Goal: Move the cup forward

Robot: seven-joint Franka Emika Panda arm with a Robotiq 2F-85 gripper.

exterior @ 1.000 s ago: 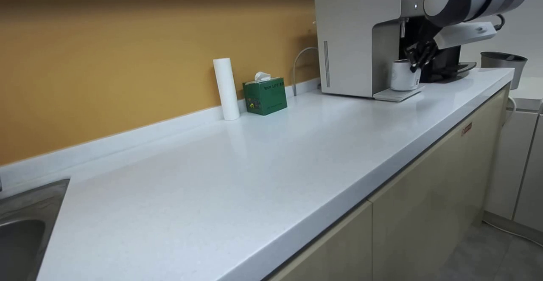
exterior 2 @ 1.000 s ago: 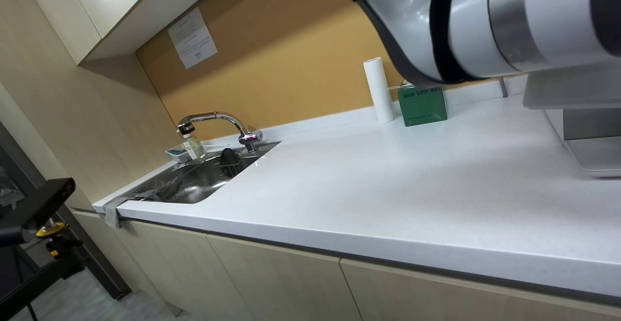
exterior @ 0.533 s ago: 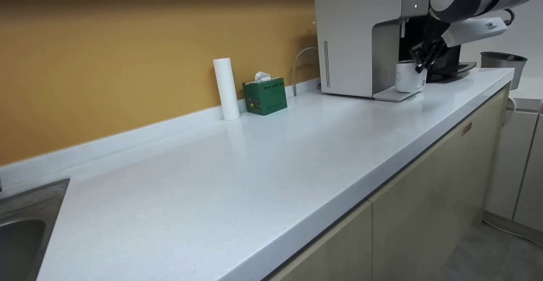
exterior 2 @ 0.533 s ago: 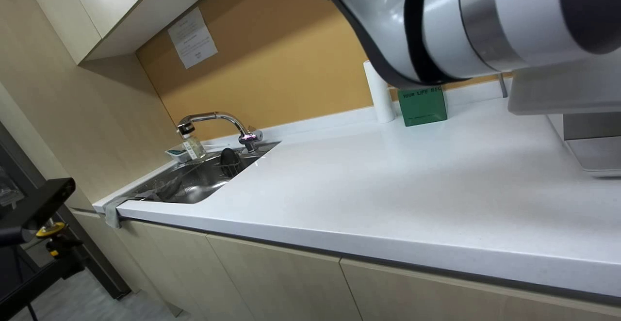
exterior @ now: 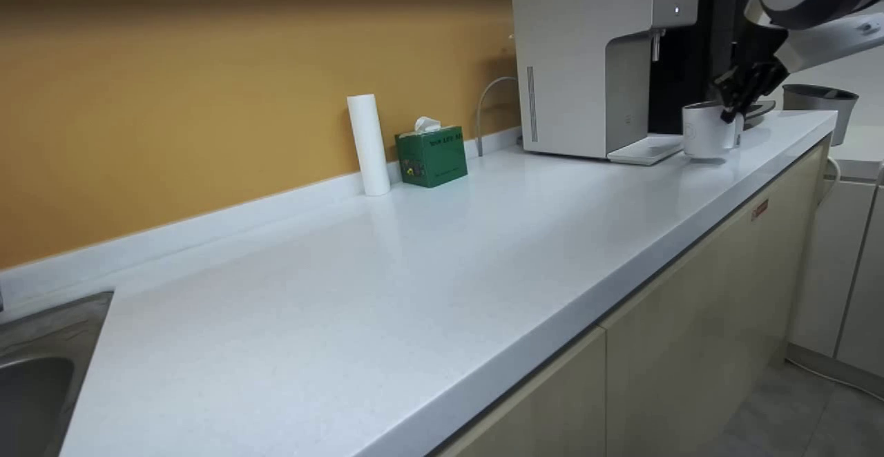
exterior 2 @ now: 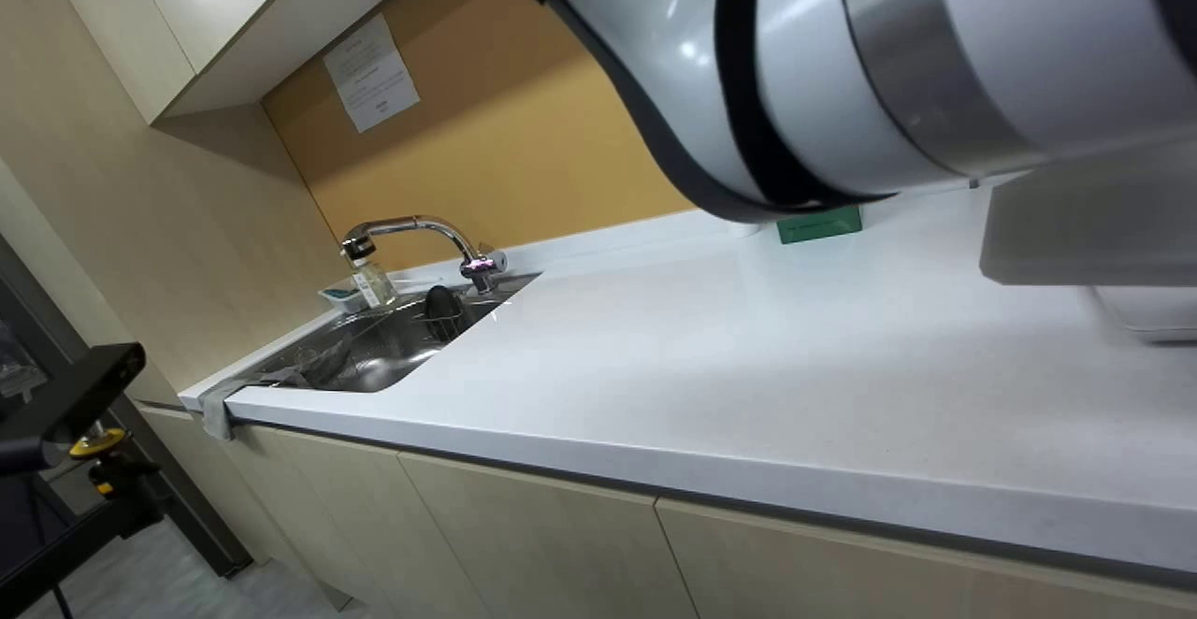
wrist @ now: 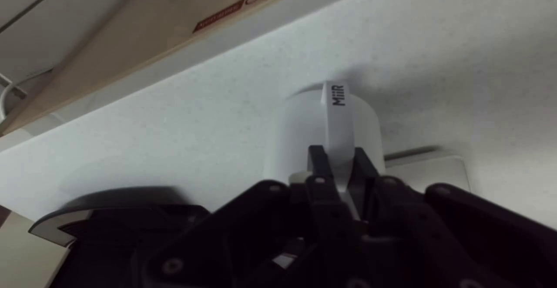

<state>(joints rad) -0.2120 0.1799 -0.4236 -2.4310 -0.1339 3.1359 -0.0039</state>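
The cup (exterior: 703, 132) is a small white mug beside the front of the white machine's drip tray (exterior: 642, 151) in an exterior view. It stands upright, at or just above the counter; I cannot tell if it touches. My gripper (exterior: 731, 106) is shut on the cup's handle. In the wrist view the black fingers (wrist: 338, 154) close on both sides of the handle, marked "MiiR", and the cup body (wrist: 300, 122) lies beyond them. In an exterior view the arm (exterior 2: 842, 67) fills the upper right and the cup does not show.
The white coffee machine (exterior: 580, 70) stands at the wall, with a black appliance (exterior: 680, 84) behind it. A green tissue box (exterior: 431, 159), a tall white cylinder (exterior: 369, 146) and a sink (exterior 2: 374, 371) are farther along the counter. The counter's front edge (wrist: 196, 66) runs close by the cup.
The cup, held by the gripper, has moved off the drip tray toward the counter's front edge. The arm has moved with it and covers more of the tissue box and white cylinder.
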